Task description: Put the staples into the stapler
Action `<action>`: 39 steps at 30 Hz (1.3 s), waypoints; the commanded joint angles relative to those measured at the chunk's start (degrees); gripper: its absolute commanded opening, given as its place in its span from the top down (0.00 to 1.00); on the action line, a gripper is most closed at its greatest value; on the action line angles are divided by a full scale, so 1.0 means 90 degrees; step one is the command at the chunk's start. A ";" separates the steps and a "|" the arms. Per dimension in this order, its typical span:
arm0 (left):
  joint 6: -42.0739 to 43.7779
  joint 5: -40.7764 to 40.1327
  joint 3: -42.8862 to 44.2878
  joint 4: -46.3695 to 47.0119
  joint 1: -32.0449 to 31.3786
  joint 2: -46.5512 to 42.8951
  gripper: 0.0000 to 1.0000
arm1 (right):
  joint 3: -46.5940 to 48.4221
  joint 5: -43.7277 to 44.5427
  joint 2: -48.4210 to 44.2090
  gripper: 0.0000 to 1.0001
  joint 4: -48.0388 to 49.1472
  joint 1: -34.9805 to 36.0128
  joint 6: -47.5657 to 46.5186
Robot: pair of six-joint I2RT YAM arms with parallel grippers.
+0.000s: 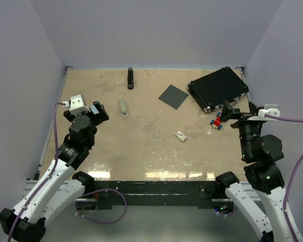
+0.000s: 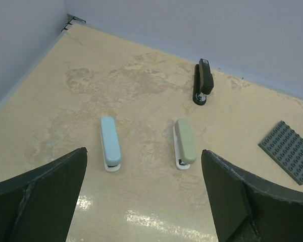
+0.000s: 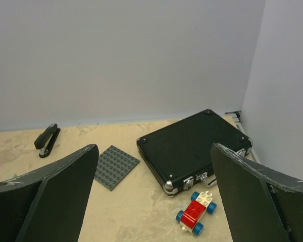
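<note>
Mid-left on mottled beige surface [image 1: 141, 156], you see grey-green stapler [image 2: 185, 142], oblong, round-ended, lying flat; pale blue stapler [image 2: 110, 143] alongside, apart. Tiny white staples box [image 1: 181, 135] sits right of centre. Both spread wide, empty: left end effector [image 2: 144, 201], right end effector [image 3: 154, 201].

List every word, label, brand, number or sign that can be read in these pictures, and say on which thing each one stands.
No text can be read in any view.
On the small white box: a dark mark, too small to read.
On the black stapler, the black case, the grey-green stapler and the pale blue stapler: no lettering can be made out.
</note>
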 commanded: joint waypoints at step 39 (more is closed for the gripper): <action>-0.0802 0.1075 0.4618 -0.2362 0.2488 0.7685 0.03 | -0.0429 -0.0823 0.0826 0.01 0.0092 0.0009 0.0359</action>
